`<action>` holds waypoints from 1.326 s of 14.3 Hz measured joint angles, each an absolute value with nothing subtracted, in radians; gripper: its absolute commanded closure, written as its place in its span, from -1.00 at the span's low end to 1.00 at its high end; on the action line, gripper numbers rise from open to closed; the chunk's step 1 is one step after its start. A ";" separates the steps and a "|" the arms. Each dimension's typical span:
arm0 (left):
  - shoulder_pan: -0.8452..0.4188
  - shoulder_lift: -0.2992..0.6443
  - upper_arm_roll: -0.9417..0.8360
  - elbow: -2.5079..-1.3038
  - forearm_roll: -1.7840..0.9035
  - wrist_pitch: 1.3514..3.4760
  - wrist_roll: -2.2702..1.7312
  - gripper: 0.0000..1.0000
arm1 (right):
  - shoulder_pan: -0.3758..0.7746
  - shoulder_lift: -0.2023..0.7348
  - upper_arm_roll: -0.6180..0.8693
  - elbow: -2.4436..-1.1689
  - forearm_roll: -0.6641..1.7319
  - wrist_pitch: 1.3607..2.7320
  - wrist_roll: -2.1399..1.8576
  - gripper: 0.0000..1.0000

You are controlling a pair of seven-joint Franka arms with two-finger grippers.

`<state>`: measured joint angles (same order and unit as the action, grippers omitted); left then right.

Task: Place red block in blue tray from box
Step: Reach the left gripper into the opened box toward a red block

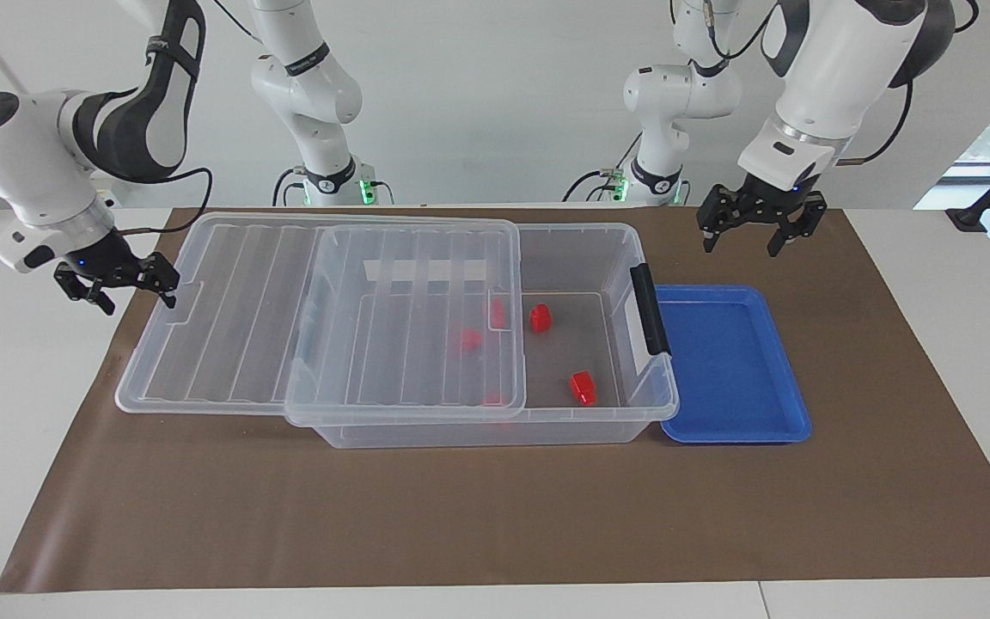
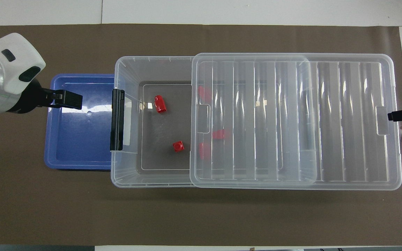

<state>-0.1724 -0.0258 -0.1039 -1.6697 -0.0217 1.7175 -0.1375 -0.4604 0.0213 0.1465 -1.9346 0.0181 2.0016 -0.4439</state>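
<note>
small red plastic block on floor of clear plastic box, uncovered end | ribbed clear lid slid off at its 9 o'clock (facing view) | shallow blue plastic tray touching box at 3 o'clock | left claw wide, empty, above tray's rim | right claw wide, empty, by lid's end

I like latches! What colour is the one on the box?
Black latch, seen best in the facing view.

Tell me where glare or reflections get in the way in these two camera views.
Overhead view: a white glare band lies across the blue tray, and bright streaks run along the lid ribs. Both views: the red blocks under the lid look hazy, while the uncovered ones are crisp. Facing view: the tray shows no glare.
</note>
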 measured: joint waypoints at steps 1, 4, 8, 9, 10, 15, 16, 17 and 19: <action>-0.203 -0.022 -0.105 -1.684 -0.022 1.754 -0.195 -1.00 | -0.453 0.022 0.148 -1.904 0.018 1.966 -0.441 -1.00; -0.285 -0.003 -0.108 -1.752 -0.022 1.872 -0.354 -1.00 | -0.393 0.020 0.151 -1.777 0.018 1.812 -0.368 -1.00; -0.368 0.087 -0.109 -1.782 -0.020 1.996 -0.509 -1.00 | -0.256 0.001 0.155 -1.641 0.018 1.652 -0.173 -1.00; -0.381 0.115 -0.108 -1.783 -0.016 2.022 -0.532 -1.00 | -0.222 -0.009 0.156 -1.635 0.018 1.635 -0.132 -1.00; -0.392 0.142 -0.108 -1.783 -0.007 2.044 -0.555 -1.00 | -0.193 -0.019 0.157 -1.635 0.018 1.618 -0.098 -1.00; -0.412 0.256 -0.107 -1.786 0.016 2.162 -0.622 -1.00 | -0.147 -0.031 0.167 -1.635 0.018 1.586 0.003 -1.00; -0.412 0.274 -0.106 -1.786 0.017 2.177 -0.623 -1.00 | -0.147 -0.031 0.172 -1.635 0.018 1.574 0.015 -1.00; -0.412 0.293 -0.105 -1.789 0.017 2.196 -0.623 -1.00 | -0.147 -0.032 0.181 -1.635 0.019 1.564 0.033 -1.00; -0.413 0.329 -0.105 -1.802 0.017 2.250 -0.623 -1.00 | -0.147 -0.033 0.205 -1.635 0.019 1.559 0.071 -1.00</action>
